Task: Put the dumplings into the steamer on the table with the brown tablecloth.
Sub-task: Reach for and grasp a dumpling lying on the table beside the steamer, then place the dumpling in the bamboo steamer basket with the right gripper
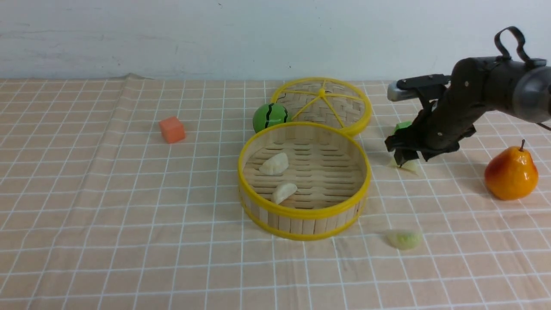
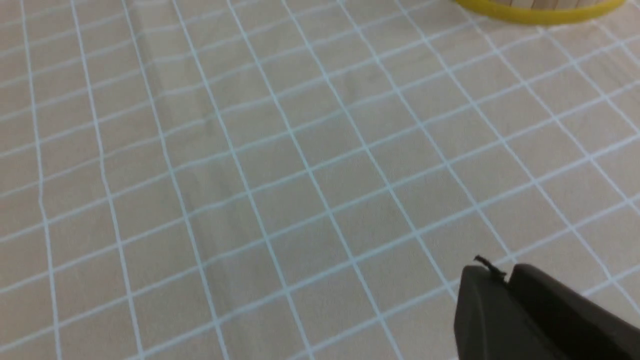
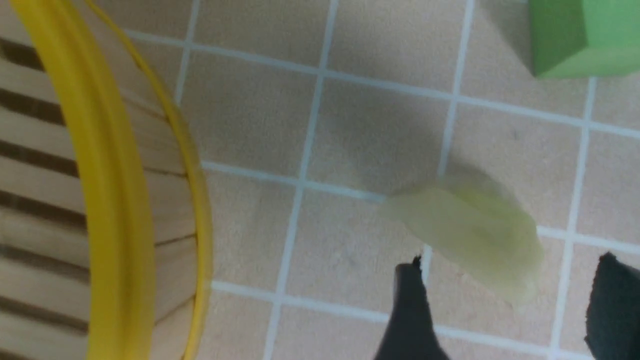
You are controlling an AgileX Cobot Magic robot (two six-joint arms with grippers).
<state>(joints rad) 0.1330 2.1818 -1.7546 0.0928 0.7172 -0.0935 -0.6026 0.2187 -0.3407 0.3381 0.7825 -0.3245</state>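
The 2 fingers (image 3: 410, 310) of the right gripper (image 3: 511, 265) stand wide apart and hold nothing. Between their tips, and a little ahead of them, a pale green dumpling (image 3: 470, 235) lies on the brown tablecloth (image 3: 250, 125). I cannot tell if a finger touches it. It is outside the steamer (image 3: 115, 190), near its wall on the robot's right side, and a green cube (image 3: 575, 35) stands near it on the side away from the steamer.

The long axis of this dumpling is slanted against the line that joins the 2 fingertips, neither along it nor squarely across it. 1 end points roughly toward the steamer wall; the other end lies inside the gap, closer to 1 finger. The picture is too blurred to show which way its curved back faces.

To grasp well, I think the wrist should turn a little so that the fingers close across the short width. The gap should be centred on the middle of the dumpling, and the tips should come low to the cloth before they close. The piece looks soft, so a gentle grip seems better, and then a lift above the yellow rim.

The left gripper (image 2: 505, 285) has its fingers pressed together, holding nothing, over bare cloth.

2 white dumplings (image 1: 274, 164) already lie in the steamer. A second green dumpling (image 1: 403, 239) waits on the cloth nearer the robot.
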